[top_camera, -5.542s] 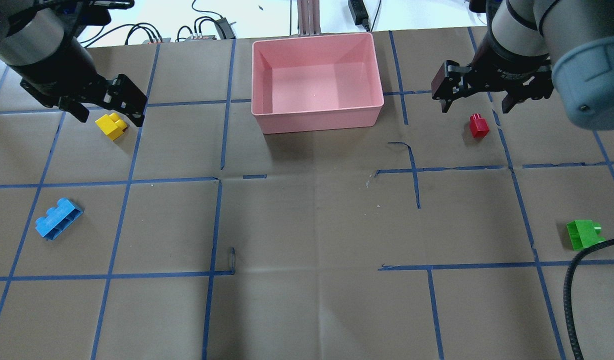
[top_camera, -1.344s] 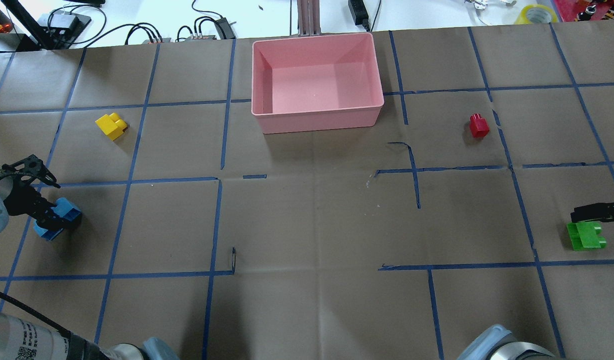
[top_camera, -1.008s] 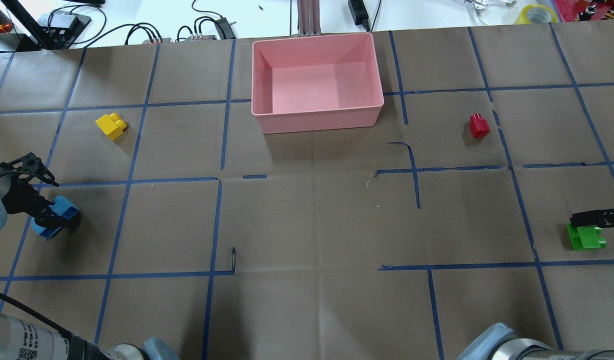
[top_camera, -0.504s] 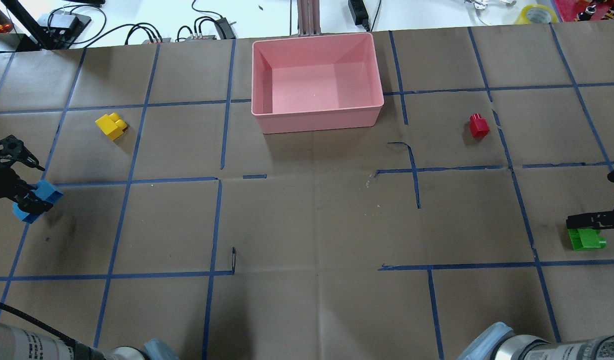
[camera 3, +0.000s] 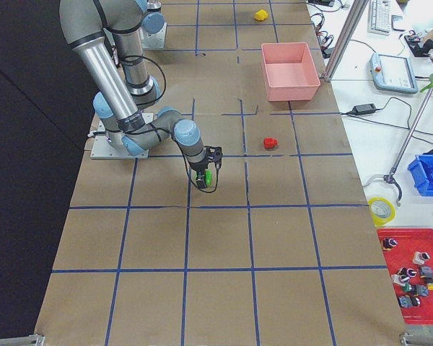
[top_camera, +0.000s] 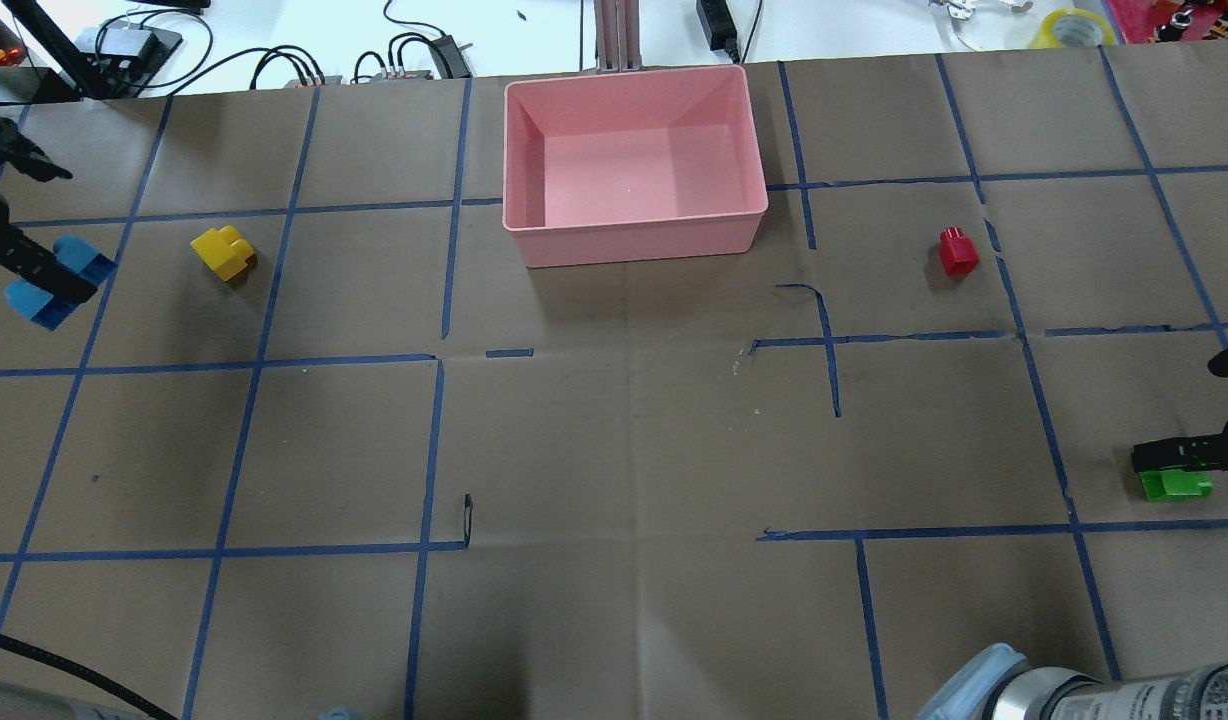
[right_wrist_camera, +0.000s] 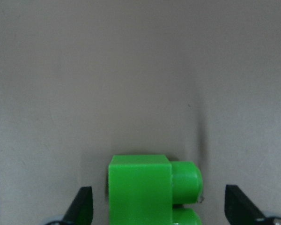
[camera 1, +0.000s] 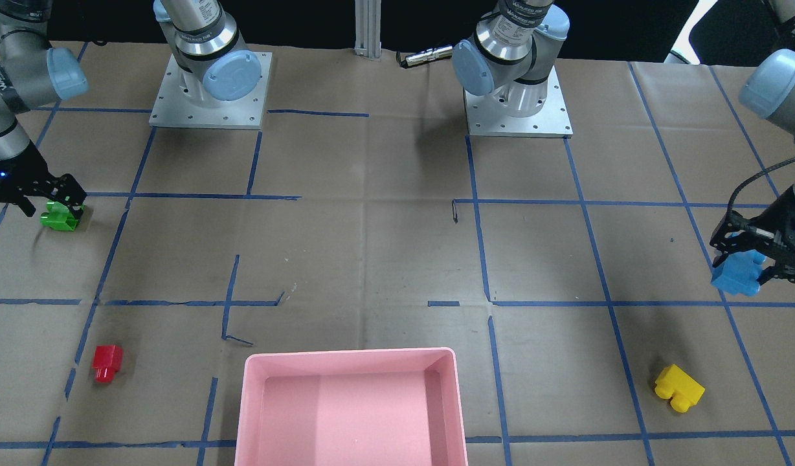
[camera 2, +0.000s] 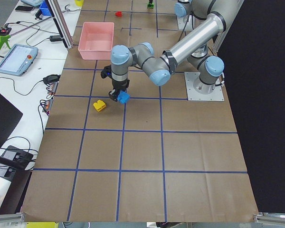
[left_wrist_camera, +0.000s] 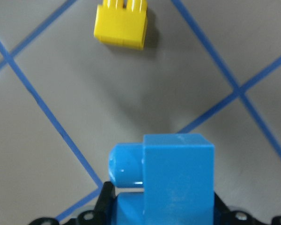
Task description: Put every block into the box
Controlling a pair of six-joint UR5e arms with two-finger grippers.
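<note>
Nearest the robot, on its right side, the green brick [top_camera: 1177,485] lies on the bench [top_camera: 614,450] with its studs pointing sideways. The right end effector [top_camera: 1174,457] is low over it with its fingers spread. In the right wrist view one finger stands on each side of the brick with a gap on both sides, the gap on the stud side being the wider, so nothing is gripped.

Farther out on the robot's left, the left end effector [camera 1: 744,268] is clamped on the blue brick [camera 1: 735,276] and holds it clear of the bench, casting a shadow on the paper below.

Just beyond it the yellow brick [top_camera: 224,251] lies on the bench inside a square of blue tape lines [top_camera: 434,440]. At about the same depth on the right side lies the red brick [top_camera: 957,250], well apart from the others.

Farthest from the robot, at the middle of the bench's far edge, sits the pink box [top_camera: 634,240]. All four bricks are outside it.
</note>
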